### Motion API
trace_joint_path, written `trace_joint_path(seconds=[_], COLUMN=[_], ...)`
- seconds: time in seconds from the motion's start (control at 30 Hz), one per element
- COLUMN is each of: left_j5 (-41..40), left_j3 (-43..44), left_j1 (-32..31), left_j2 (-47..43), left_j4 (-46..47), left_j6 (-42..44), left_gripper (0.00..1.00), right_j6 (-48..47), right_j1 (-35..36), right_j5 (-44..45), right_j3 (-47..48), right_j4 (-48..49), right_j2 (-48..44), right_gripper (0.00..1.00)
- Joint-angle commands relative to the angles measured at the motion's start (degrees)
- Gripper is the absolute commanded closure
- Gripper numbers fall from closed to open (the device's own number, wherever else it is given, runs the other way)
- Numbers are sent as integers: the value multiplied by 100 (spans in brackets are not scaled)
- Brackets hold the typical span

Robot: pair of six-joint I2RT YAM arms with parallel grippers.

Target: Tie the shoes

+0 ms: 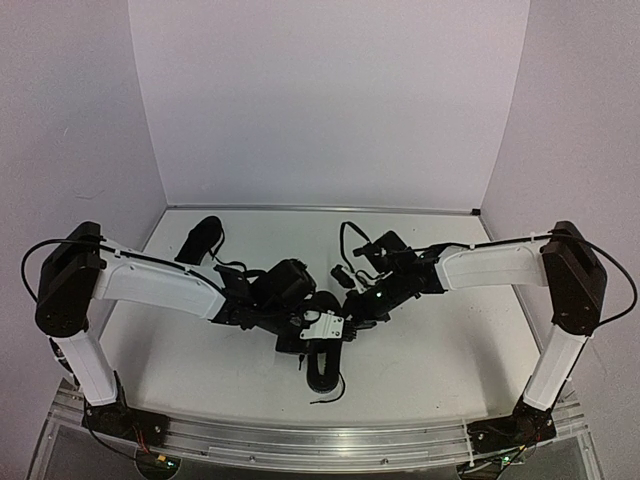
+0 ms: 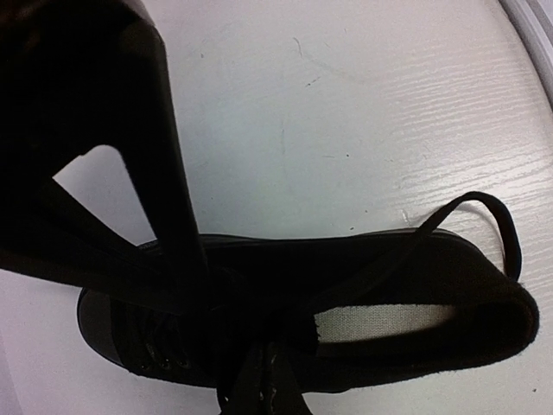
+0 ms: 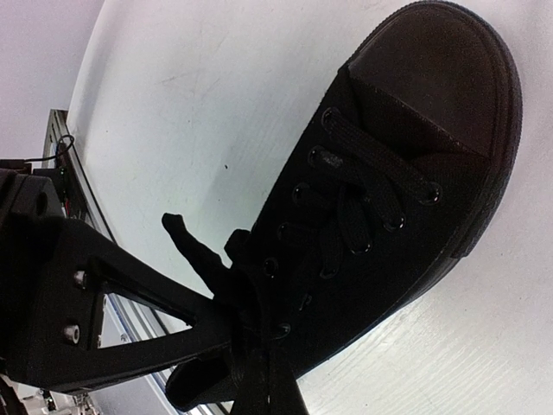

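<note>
One black shoe (image 1: 325, 372) lies near the table's front middle, under both grippers. The left wrist view shows its opening with a grey insole (image 2: 406, 318) and a lace loop (image 2: 497, 220) trailing over the rim. My left gripper (image 2: 263, 393) is shut at the top eyelets, and a lace runs into its tips. From the right wrist the toe cap (image 3: 432, 78) and crossed laces (image 3: 363, 199) show. My right gripper (image 3: 259, 380) is shut on a lace whose free end (image 3: 183, 235) sticks up to the left. The second shoe (image 1: 200, 240) lies at the back left, away from both grippers.
The grippers (image 1: 325, 330) meet tip to tip over the shoe, the left one's finger (image 3: 112, 320) close beside the right jaws. White walls close the back and sides. A metal rail (image 1: 320, 445) runs along the near edge. A lace end (image 1: 330, 400) lies towards the rail.
</note>
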Motion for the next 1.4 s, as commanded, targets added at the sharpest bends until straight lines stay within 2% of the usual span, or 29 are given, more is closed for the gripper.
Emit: trace_joint_path(seconds=[0.0, 0.2, 0.4, 0.57, 0.77, 1.17, 1.37], left_j5=[-38, 77, 96, 191, 300, 120, 18], left_j3=[-221, -327, -174, -77, 23, 95, 41], left_j1=[-22, -21, -30, -30, -30, -32, -35], left_j2=[-522, -621, -401, -285, -107, 103, 13], left_j4=[536, 601, 346, 266, 123, 154, 241], left_j6=[-330, -395, -177, -57, 2, 16, 37], left_gripper=[100, 99, 83, 78, 81, 81, 95], right_j6=[13, 25, 43, 52, 51, 57, 56], right_j1=[-23, -22, -21, -22, -27, -32, -32], right_j5=[-67, -73, -67, -58, -59, -79, -84], right_j3=[-2, -16, -28, -45, -46, -54, -53], right_j4=[154, 169, 188, 188, 191, 206, 214], right_j2=[-185, -182, -201, -207, -187, -170, -155], right_gripper=[100, 100, 100, 100, 100, 100, 100])
